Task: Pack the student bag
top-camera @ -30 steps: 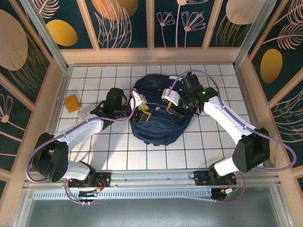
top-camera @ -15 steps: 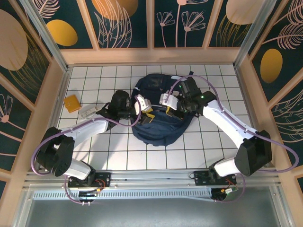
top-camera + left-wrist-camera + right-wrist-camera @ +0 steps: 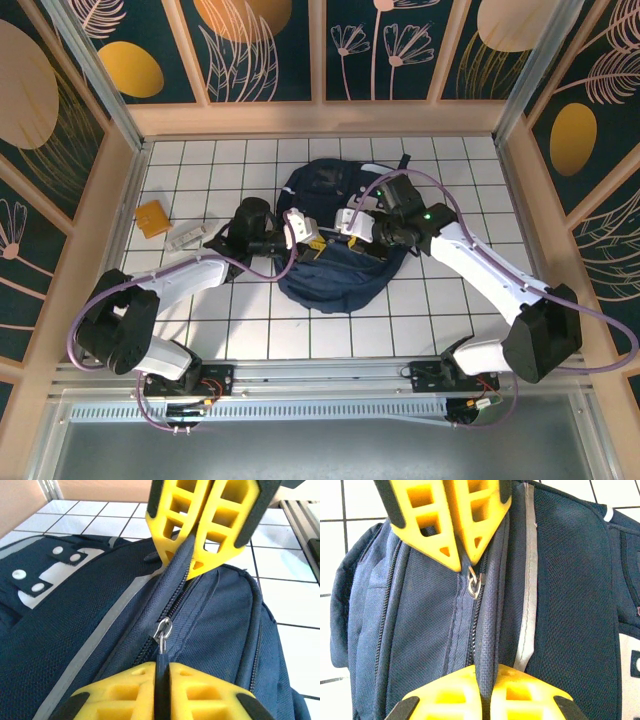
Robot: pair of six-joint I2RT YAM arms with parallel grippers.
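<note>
Since a second ago, the left gripper has advanced onto the student bag and is closing on its black zip pull. Already closed, the right gripper pinches bag fabric beside the zip. Bag lies mid-table, nearer the far edge.

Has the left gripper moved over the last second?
Yes. The left gripper has shifted slightly right along the tiled table, farther over the student bag.
</note>
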